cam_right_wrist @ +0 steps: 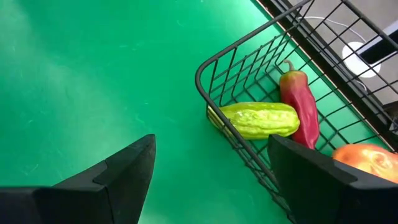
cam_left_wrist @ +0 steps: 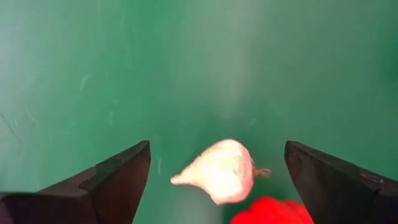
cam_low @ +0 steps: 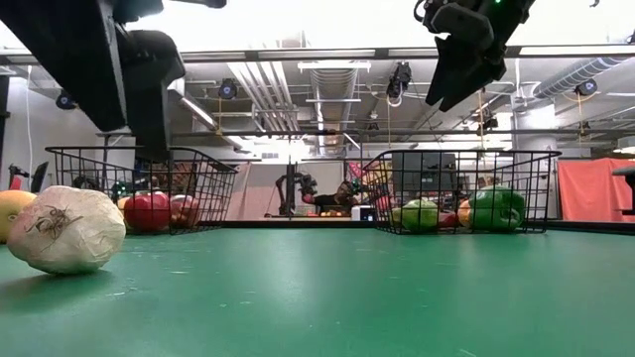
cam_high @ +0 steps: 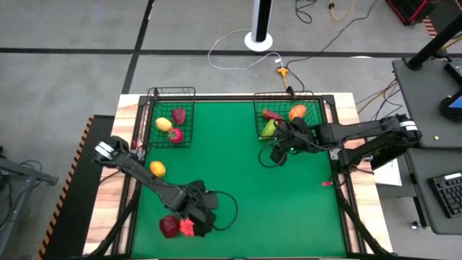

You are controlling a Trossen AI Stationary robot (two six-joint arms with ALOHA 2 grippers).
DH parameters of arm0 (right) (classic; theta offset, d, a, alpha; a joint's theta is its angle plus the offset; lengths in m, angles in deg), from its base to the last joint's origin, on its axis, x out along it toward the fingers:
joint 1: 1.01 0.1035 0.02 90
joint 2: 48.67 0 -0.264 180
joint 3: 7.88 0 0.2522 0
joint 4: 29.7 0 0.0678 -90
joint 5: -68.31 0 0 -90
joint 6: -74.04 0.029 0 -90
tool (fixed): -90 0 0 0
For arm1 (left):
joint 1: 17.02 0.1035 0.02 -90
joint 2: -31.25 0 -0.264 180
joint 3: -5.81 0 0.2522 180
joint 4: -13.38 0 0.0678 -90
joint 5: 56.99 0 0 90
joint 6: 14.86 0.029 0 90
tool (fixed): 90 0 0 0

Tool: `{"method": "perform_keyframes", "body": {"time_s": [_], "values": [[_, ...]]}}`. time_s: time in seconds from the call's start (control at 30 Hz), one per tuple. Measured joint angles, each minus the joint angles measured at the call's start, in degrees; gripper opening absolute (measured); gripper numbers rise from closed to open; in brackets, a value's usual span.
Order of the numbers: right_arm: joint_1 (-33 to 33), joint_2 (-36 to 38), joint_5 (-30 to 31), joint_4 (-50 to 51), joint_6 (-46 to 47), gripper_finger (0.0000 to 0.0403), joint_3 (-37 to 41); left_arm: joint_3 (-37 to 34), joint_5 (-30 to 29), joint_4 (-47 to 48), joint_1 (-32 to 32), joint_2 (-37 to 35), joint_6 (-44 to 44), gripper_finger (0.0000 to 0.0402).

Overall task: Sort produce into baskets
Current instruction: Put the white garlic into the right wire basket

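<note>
My left gripper [cam_left_wrist: 217, 147] hangs open over the mat's near left part [cam_high: 196, 219], pointing steeply down. A white garlic bulb [cam_left_wrist: 219, 172] lies on the mat below the gap between its fingers, untouched, and a red piece [cam_left_wrist: 271, 211] lies next to it. A dark maroon piece [cam_high: 169, 227] lies beside them, and a yellow-orange piece [cam_high: 157, 169] lies farther back. The left basket [cam_high: 172, 92] holds yellow, maroon and red produce. My right gripper [cam_right_wrist: 211, 138] is open above the mat, just in front of the right basket [cam_right_wrist: 249, 68], which holds a green gourd [cam_right_wrist: 261, 119], a red chili [cam_right_wrist: 298, 102] and an orange piece [cam_right_wrist: 367, 158].
Both baskets stand at the mat's far edge, left [cam_low: 139, 188] and right [cam_low: 466, 193]. A small red bit [cam_high: 327, 184] lies at the mat's right edge. The green mat [cam_high: 245, 188] between the arms is bare. Cables run on the floor behind the table.
</note>
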Motion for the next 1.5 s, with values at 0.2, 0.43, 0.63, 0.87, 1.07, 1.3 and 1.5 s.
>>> {"method": "perform_keyframes", "body": {"time_s": [0.2,0.43,0.63,0.87,1.07,1.3,1.5], "values": [[0.0,0.0,-0.2,-0.1,-0.3,0.0299,0.0,1.6,1.4,5.0,0.0,1.2,-5.9,0.0350],[0.6,0.0,-0.2,-0.2,-0.5,0.0299,0.3,1.5,3.8,3.8,0.0,4.1,-6.3,0.0350],[0.7,-0.1,-1.2,-0.2,-0.3,0.0299,1.0,1.5,5.3,3.6,0.6,6.5,-6.3,0.0350],[0.7,-0.1,-1.4,-0.4,0.8,0.0299,2.2,1.5,5.9,3.5,1.2,8.2,-5.3,0.0347],[0.7,-0.1,-1.4,-0.6,0.8,0.0299,2.3,1.5,6.8,3.6,1.4,8.9,-5.2,0.0301],[0.7,-0.1,-1.3,-0.6,0.8,0.0299,2.3,1.4,6.4,3.5,1.6,8.9,-3.6,0.0213],[0.7,-0.1,-1.3,-0.6,0.8,0.0299,2.3,1.5,4.5,3.6,1.7,8.9,-0.2,0.0145]]}}
